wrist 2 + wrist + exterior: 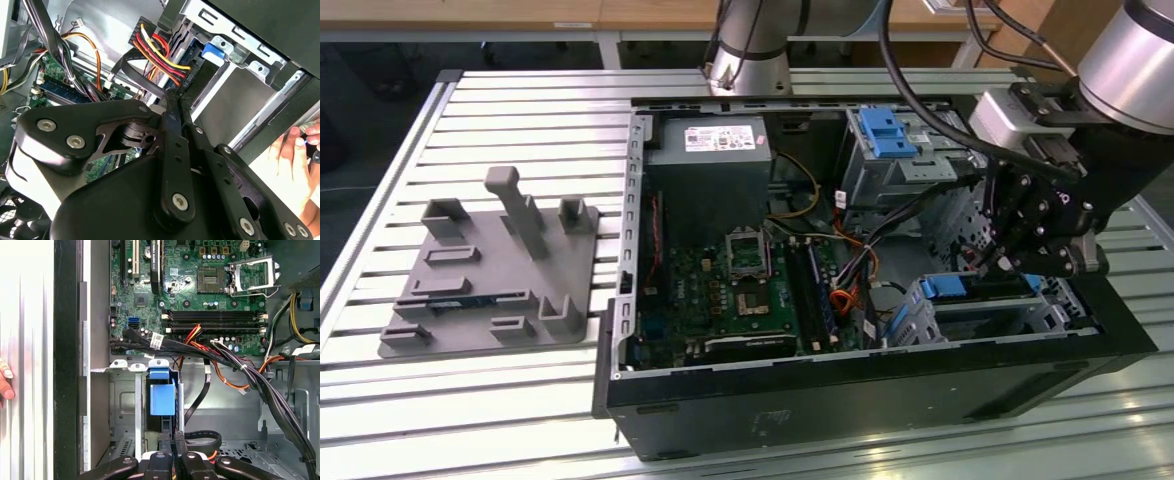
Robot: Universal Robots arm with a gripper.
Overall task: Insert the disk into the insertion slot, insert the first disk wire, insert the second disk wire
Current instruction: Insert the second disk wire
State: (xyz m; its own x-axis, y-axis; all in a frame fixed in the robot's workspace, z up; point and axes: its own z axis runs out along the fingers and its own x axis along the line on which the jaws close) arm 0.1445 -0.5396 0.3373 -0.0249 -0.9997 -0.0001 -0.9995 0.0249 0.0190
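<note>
Black gripper point(172, 452) pinches one dark wire connector behind the disk.
One blue-framed disk point(162, 396) sits in one insertion slot point(122, 407).

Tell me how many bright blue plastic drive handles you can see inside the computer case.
2: one blue latch on the taller cage at the case's far end, one blue handle on the disk near the hand. Others may be hidden.

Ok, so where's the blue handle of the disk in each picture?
Exterior view: the blue handle sits in the small silver cage, low at the exterior view's right.
First wrist view: the blue handle stands in the cage, under black cables.
Second wrist view: the handle is hidden behind the gripper; the blue tab beside the red and yellow wires is at the disk's other end.
Shared landmark: the green motherboard.
</note>
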